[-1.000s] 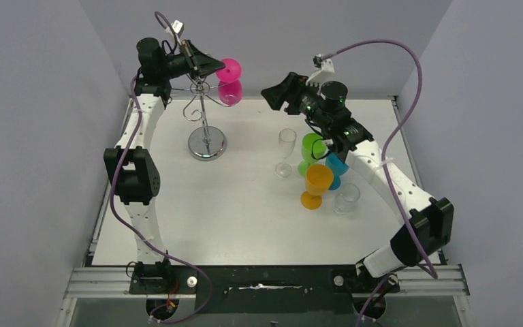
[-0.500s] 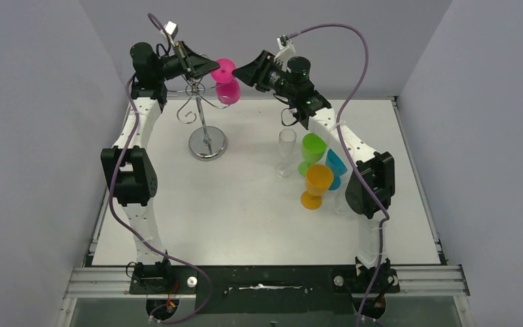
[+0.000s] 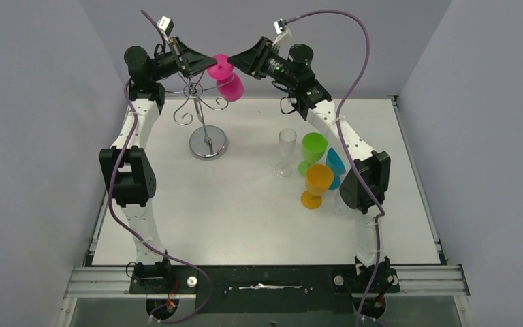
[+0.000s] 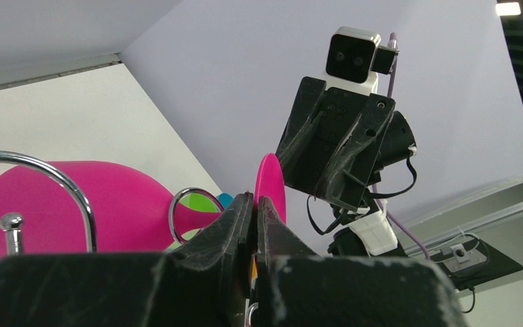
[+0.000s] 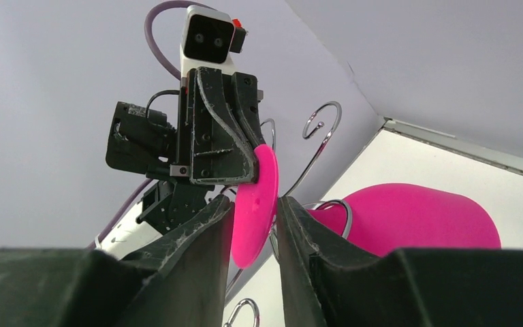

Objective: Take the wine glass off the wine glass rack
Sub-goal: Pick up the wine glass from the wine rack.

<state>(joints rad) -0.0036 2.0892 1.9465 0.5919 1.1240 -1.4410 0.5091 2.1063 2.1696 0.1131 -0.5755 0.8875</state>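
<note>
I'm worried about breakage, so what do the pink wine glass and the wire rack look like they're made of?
The pink wine glass looks like plastic: opaque, evenly coloured magenta with a soft sheen, not see-through. The wine glass rack looks like polished metal, probably chromed wire: thin silver scrolls and a mirror-bright round base.

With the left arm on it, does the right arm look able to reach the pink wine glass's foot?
Likely yes: the fingers of the right gripper flank the foot of the wine glass, below where the left gripper pinches that foot's edge.
</note>
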